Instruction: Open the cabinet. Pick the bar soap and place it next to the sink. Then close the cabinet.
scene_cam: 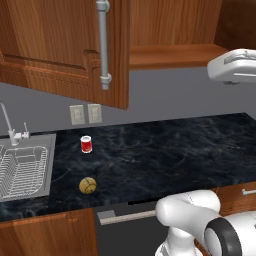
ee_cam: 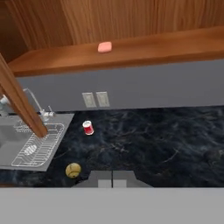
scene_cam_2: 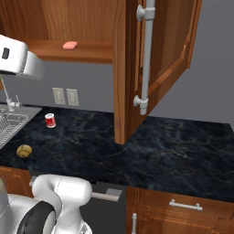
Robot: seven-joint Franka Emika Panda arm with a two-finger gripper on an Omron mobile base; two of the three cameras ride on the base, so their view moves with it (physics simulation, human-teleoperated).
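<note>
The cabinet [scene_cam: 175,55] is open. One door with a grey bar handle [scene_cam: 103,45] stands swung out on the sink side, and another door [scene_cam_2: 137,68] stands out on the other side. The bar soap [ee_cam: 104,47], a small salmon-pink block, lies on the cabinet's bottom shelf [scene_cam_2: 70,45]. My gripper [ee_cam: 112,180] is shut and empty. It hovers well in front of the shelf, facing the soap from a distance. The steel sink [scene_cam: 47,150] with its wire rack and faucet sits at the counter's left end [ee_cam: 65,120].
A red can [scene_cam: 86,144] stands on the dark marble counter [scene_cam: 165,155] right of the sink, with a yellow-brown ball [scene_cam: 87,185] nearer the front edge. Two wall outlets [scene_cam: 86,114] sit below the cabinet. The open doors overhang the counter.
</note>
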